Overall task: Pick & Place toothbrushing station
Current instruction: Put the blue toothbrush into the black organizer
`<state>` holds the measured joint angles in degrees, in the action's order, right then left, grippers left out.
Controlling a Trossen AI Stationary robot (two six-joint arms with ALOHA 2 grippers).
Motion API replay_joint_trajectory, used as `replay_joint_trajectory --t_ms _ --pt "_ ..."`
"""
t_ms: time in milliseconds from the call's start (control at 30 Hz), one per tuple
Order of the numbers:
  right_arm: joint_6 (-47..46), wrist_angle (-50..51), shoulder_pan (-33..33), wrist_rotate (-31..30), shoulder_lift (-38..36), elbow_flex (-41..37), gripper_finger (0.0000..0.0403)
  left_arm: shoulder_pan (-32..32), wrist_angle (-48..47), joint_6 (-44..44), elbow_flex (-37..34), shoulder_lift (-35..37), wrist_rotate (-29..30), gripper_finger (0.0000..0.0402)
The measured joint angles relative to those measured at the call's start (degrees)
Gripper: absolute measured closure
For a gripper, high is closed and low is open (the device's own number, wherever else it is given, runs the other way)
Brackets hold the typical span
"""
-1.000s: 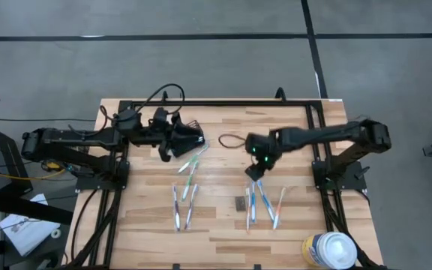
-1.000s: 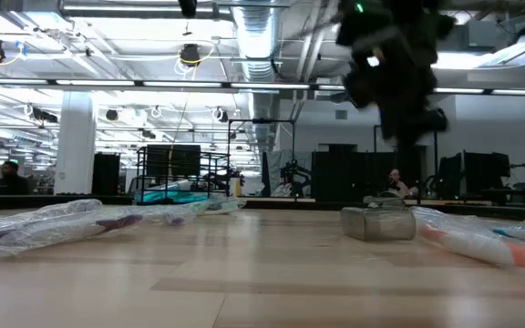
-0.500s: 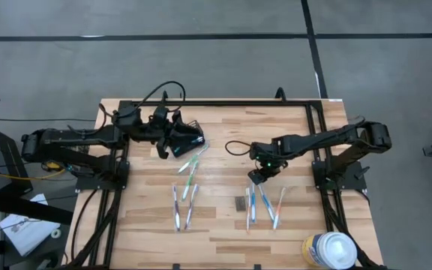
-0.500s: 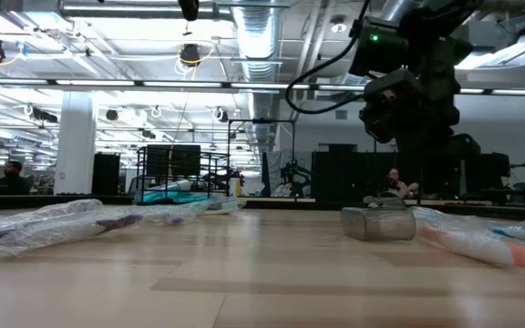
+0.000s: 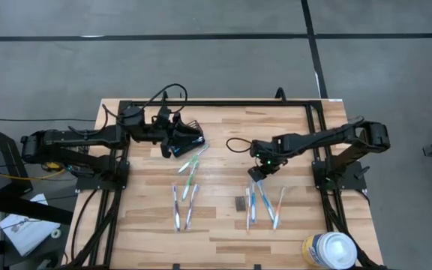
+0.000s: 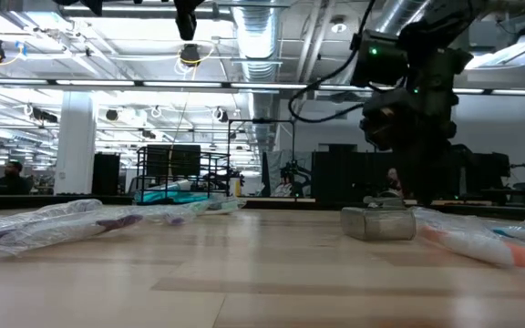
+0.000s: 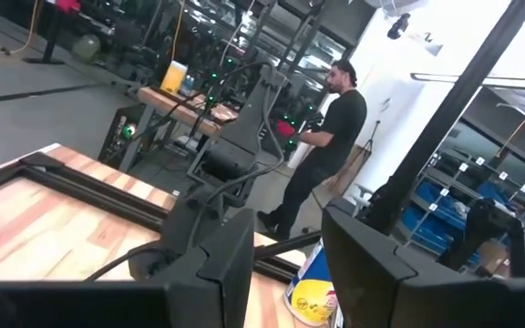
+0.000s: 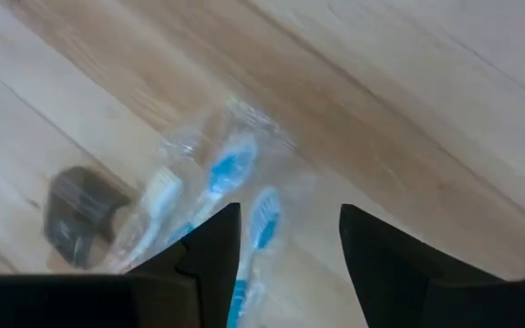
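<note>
**Right gripper low over the toothbrushes, caddy standing on the table at the left**

On the pale wooden slatted table [image 5: 223, 225] lie three loose groups of slim white, blue and green toothbrushes in clear wrappers: about two at the middle [image 5: 190, 166], about two nearer the front left [image 5: 182, 208], and about four front right [image 5: 263, 204]. One small dark grey block [image 5: 240, 203] sits just beside the right group, and one large white round canister [image 5: 328, 250] stands at the front right corner.

The left gripper [image 5: 172, 137] is high above the small black wire-mesh rectangular caddy [image 5: 188, 135] near the table's back left, its fingers part open and empty. The right gripper [image 5: 256, 174] hangs over the top of the right group, fingers parted with nothing between them; its wrist view shows two blue-headed brushes [image 8: 244, 196] beneath.

The floor around is grey concrete with dark lines. Beyond the table lies a large workshop with racks, and a person in black [image 7: 322, 150] stands there.

Since a second ago, the right arm has dropped toward the brushes; the left has barely shifted.
</note>
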<state>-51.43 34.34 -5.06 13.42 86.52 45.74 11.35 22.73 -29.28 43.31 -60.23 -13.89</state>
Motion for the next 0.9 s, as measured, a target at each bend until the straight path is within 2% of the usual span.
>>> replay_joint_trajectory --t_ms 267,567,767,900 --pt "-5.0 -8.3 1.7 3.1 0.0 -5.6 0.0225 0.0 0.0 -0.1 0.0 0.0 0.0 0.0275" --pt "-6.1 -10.0 2.4 2.2 0.0 -6.5 0.0244 0.0 -0.3 -0.1 0.0 0.0 0.0 0.0275" --pt "-5.8 -10.8 2.3 1.6 0.0 -6.5 0.0294 0.0 -0.4 -0.1 0.0 0.0 -0.6 0.0275" --pt "-5.6 -10.9 2.3 2.4 0.0 -6.5 0.0366 0.0 -0.5 -0.1 0.0 0.0 -1.1 0.0275"
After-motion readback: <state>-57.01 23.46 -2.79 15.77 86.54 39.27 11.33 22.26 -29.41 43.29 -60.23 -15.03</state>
